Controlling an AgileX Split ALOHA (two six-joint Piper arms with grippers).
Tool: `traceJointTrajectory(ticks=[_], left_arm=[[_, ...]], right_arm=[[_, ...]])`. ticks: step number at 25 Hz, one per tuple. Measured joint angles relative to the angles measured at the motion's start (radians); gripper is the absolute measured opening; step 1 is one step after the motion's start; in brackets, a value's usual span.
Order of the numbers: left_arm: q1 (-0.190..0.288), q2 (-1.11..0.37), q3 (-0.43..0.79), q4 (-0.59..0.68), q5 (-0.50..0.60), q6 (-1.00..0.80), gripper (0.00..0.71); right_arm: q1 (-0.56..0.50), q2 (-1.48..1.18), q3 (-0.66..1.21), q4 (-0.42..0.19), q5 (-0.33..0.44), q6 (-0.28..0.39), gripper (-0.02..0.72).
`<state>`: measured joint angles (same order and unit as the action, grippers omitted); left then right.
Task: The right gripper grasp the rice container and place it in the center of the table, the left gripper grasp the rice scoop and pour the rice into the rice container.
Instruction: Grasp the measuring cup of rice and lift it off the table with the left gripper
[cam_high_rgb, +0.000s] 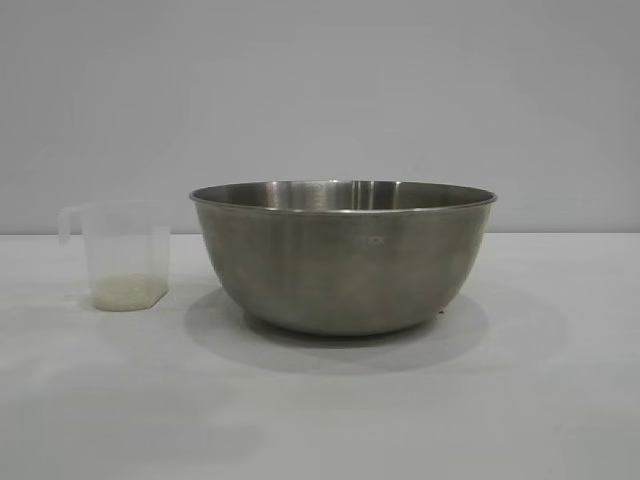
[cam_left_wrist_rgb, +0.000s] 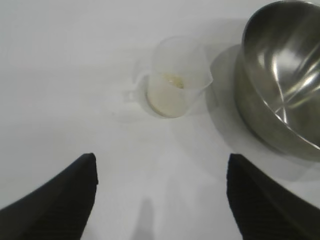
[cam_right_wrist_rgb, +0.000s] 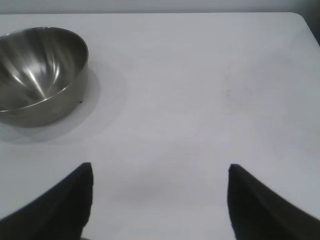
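The rice container, a large steel bowl, stands upright on the white table near the middle of the exterior view. The rice scoop, a small translucent cup, stands to its left with a little rice at its bottom. Neither gripper shows in the exterior view. In the left wrist view my left gripper is open and empty, above bare table, short of the scoop and the bowl. In the right wrist view my right gripper is open and empty, apart from the bowl.
A plain grey wall stands behind the table. The table's far edge and a rounded corner show in the right wrist view.
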<state>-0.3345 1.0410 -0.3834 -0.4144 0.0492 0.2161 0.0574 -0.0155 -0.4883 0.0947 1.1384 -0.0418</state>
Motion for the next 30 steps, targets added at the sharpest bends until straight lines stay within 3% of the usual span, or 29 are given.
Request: traceJointTrajectory(ticks=[7, 14, 18, 23, 25, 30], left_arm=[[-0.128, 0.002, 0.116, 0.017, -0.214, 0.004, 0.505], [-0.134, 0.104, 0.233, 0.017, -0.536, -0.028, 0.505], [-0.134, 0.265, 0.269, 0.033, -0.774, -0.075, 0.505], [-0.134, 0.530, 0.269, 0.152, -1.096, -0.155, 0.505], [-0.134, 0.640, 0.270, 0.159, -1.163, -0.165, 0.505], [-0.134, 0.776, 0.255, 0.155, -1.182, -0.173, 0.505]], right_arm=[[0.000, 0.000, 0.000, 0.000, 0.000, 0.000, 0.479], [0.000, 0.000, 0.000, 0.000, 0.000, 0.000, 0.479], [0.000, 0.000, 0.000, 0.000, 0.000, 0.000, 0.479], [0.000, 0.000, 0.000, 0.000, 0.000, 0.000, 0.479], [0.000, 0.000, 0.000, 0.000, 0.000, 0.000, 0.479], [0.000, 0.000, 0.000, 0.000, 0.000, 0.000, 0.479]])
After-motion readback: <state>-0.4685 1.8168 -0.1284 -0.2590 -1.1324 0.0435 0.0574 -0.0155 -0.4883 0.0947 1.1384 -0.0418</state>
